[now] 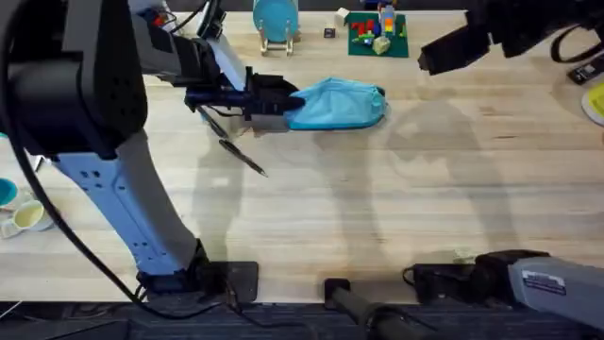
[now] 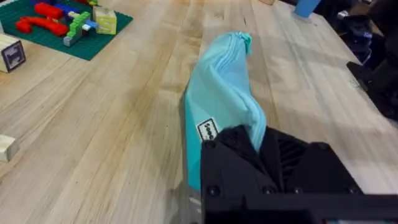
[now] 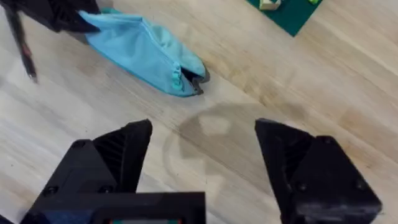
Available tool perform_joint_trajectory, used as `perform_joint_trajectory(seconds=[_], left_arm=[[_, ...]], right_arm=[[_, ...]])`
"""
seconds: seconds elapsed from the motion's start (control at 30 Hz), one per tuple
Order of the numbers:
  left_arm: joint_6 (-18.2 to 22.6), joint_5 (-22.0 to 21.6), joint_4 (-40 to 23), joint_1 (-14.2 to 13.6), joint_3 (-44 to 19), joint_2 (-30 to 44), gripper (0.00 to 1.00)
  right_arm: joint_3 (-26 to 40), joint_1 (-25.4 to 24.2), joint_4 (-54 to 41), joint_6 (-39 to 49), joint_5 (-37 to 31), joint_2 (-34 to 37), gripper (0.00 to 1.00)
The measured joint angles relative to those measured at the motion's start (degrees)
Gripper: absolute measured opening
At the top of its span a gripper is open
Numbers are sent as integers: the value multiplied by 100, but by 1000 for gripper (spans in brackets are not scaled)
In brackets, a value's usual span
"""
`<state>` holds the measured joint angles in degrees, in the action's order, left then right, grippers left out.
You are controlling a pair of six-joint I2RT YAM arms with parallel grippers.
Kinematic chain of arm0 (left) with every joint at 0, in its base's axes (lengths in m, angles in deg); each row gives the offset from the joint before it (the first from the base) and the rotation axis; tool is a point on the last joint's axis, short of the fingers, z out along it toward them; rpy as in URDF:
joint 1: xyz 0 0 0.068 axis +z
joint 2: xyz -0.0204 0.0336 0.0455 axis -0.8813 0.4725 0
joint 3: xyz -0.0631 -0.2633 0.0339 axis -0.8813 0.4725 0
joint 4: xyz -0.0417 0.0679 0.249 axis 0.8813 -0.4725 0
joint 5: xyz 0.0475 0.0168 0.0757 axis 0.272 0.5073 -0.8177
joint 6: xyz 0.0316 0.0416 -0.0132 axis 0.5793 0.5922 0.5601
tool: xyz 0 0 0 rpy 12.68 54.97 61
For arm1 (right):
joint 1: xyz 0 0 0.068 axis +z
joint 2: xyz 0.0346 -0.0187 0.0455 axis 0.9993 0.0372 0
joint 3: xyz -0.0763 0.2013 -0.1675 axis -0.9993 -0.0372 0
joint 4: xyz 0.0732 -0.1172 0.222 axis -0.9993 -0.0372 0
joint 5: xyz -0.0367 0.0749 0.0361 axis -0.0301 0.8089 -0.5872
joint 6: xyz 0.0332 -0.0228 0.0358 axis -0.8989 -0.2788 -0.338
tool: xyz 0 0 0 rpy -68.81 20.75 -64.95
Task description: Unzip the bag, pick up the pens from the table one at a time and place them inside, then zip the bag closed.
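Observation:
The light blue bag (image 1: 344,104) lies on the table (image 1: 396,217) at the back centre, its zipper seam (image 2: 225,53) running along the top to a pale pull tab (image 2: 245,39). My left gripper (image 1: 272,102) is at the bag's left end, shut on a fold of the fabric (image 2: 254,127). Two thin dark pens lie just left of and in front of the bag, one (image 1: 243,158) nearer the front, the other (image 1: 213,124) partly under the left arm. My right gripper (image 3: 202,146) hangs open and empty above the table to the right of the bag (image 3: 143,50).
A green baseplate with coloured bricks (image 1: 377,36) and a blue disc on a wooden stand (image 1: 276,21) sit behind the bag. Mugs (image 1: 24,217) stand at the left edge. A small wooden block (image 2: 5,148) and a cube (image 2: 12,55) lie apart on the table.

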<state>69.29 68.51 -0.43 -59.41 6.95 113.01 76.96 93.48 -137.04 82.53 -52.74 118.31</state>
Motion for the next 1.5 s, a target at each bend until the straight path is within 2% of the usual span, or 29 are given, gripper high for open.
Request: perform_joint_trajectory(seconds=[0.47,0.9,1.07,1.23,1.5], left_arm=[[0,1,0,0,0,0,42],[0,2,0,0,0,0,42],[0,2,0,0,0,0,42],[0,2,-2,0,0,0,42],[0,0,-2,0,0,0,42]], right_arm=[[-59,0,-353,-540,-686,-619,998],[-1797,0,26,-1070,-721,-1531,997],[-2352,0,290,-1381,-406,-1584,997],[-2633,0,665,-1664,-219,-1586,997],[-2684,0,938,-1890,-138,-1586,997]])
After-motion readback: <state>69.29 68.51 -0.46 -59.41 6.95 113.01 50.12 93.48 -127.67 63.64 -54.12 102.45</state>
